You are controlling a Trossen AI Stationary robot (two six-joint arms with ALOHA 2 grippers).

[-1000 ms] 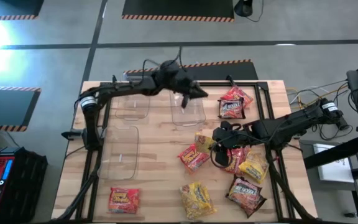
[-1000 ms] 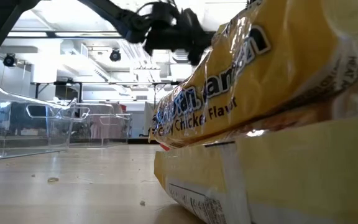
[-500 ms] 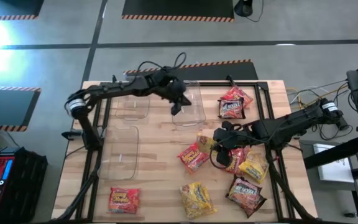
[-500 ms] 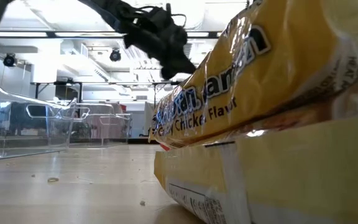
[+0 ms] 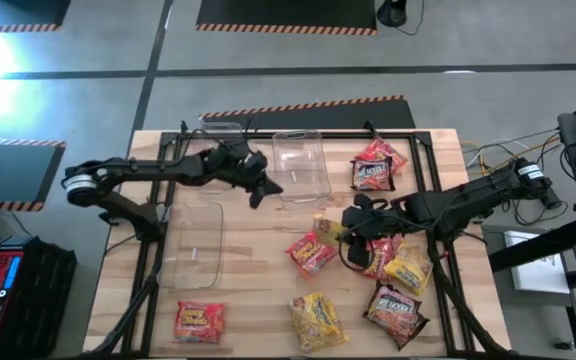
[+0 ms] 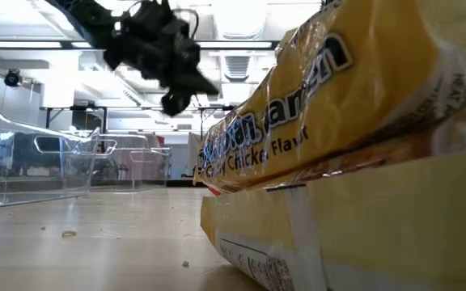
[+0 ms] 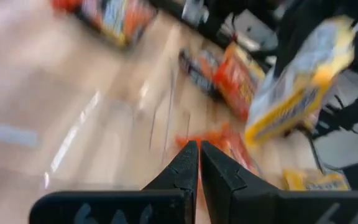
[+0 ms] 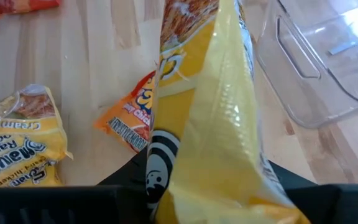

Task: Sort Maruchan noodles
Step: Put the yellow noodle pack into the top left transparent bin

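Overhead, the wooden desk (image 5: 258, 265) is carrying clear bins (image 5: 301, 166) toward its far and left edges, with Maruchan noodles (image 5: 376, 165) lying scattered along its right and near edges. Right gripper (image 5: 346, 228) is clamping a yellow packet (image 8: 210, 118) near the middle (fingers partly spread around it). Left gripper (image 5: 268, 188), fingers (image 7: 182, 168) pressed together and empty, is hovering between bins.

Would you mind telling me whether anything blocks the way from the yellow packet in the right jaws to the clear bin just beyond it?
Nothing visible does: bare wood lies between the yellow packet and the clear bin, and the left gripper hangs off to the side.
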